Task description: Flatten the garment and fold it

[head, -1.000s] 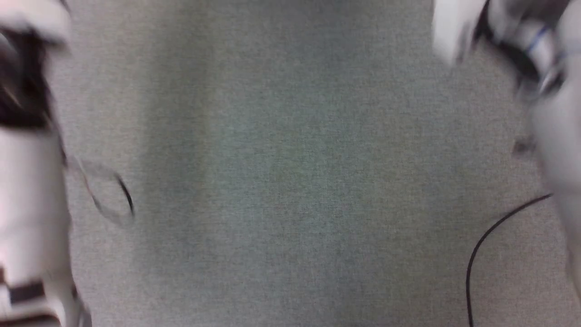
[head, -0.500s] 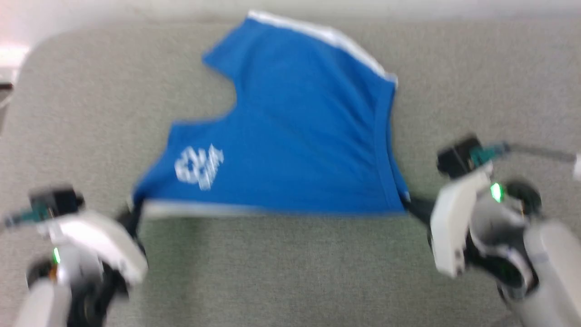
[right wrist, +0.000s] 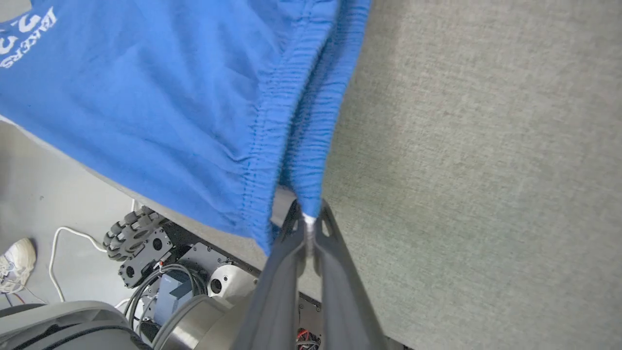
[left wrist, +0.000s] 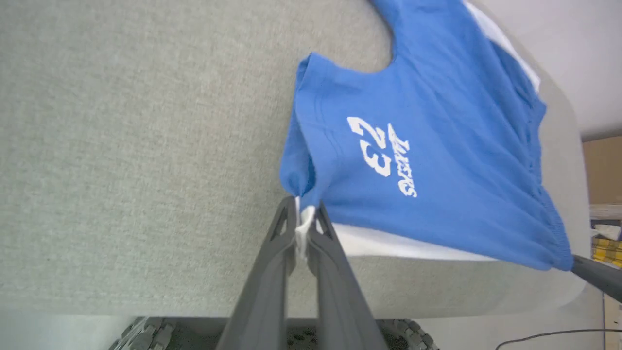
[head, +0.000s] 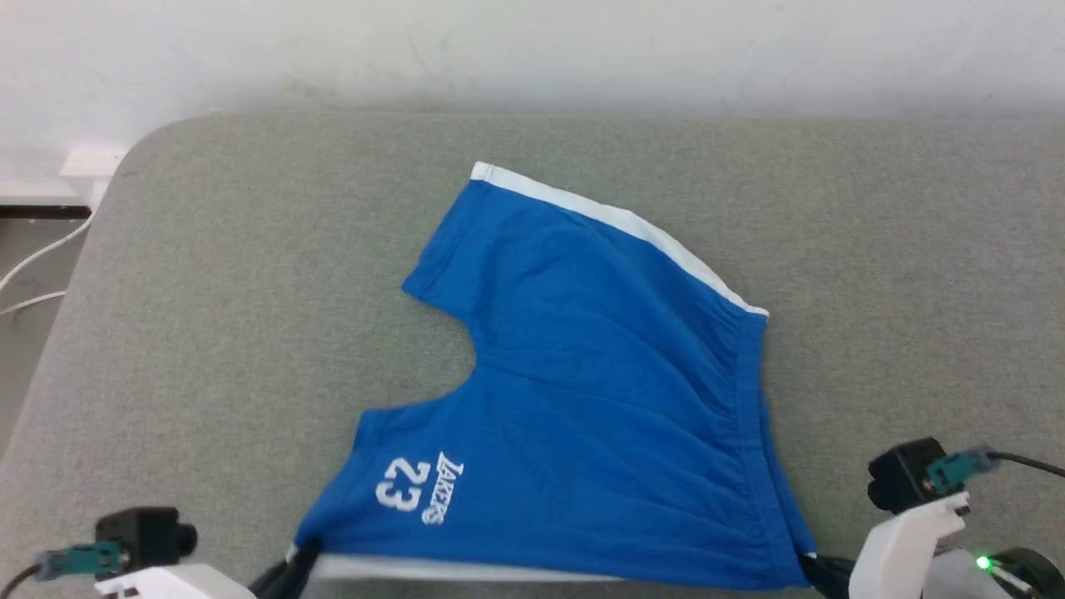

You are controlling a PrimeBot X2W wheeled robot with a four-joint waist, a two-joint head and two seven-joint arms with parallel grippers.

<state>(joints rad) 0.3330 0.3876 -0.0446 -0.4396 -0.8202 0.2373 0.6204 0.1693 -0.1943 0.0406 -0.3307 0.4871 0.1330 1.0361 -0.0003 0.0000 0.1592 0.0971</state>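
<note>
"Once the head camera steadied, what changed?"

"The view, and both tools moved lower. Left tool (left wrist: 303, 215) pinches the white hem corner, right tool (right wrist: 307, 219) the waistband corner, as before. Blue Lakers shorts (head: 599, 399) lie stretched on the grey tabletop (head: 208, 291), near flat. Folding next, I'd judge."

"23 LAKERS" on garment (head: 582, 399)

The shorts (head: 599, 399) are soft, matt blue knit cloth with white cloth trim. Their waistband (right wrist: 296, 112) is gathered and ribbed, with visible stitching. The white print (left wrist: 384, 155) looks flat and smooth. The tabletop (head: 250, 291) is covered in coarse, matt grey woven fabric. The left gripper (left wrist: 305, 216) and right gripper (right wrist: 309, 221) have dark grey matt plastic fingers. The robot base (right wrist: 199, 257) shows dull grey metal.
</note>
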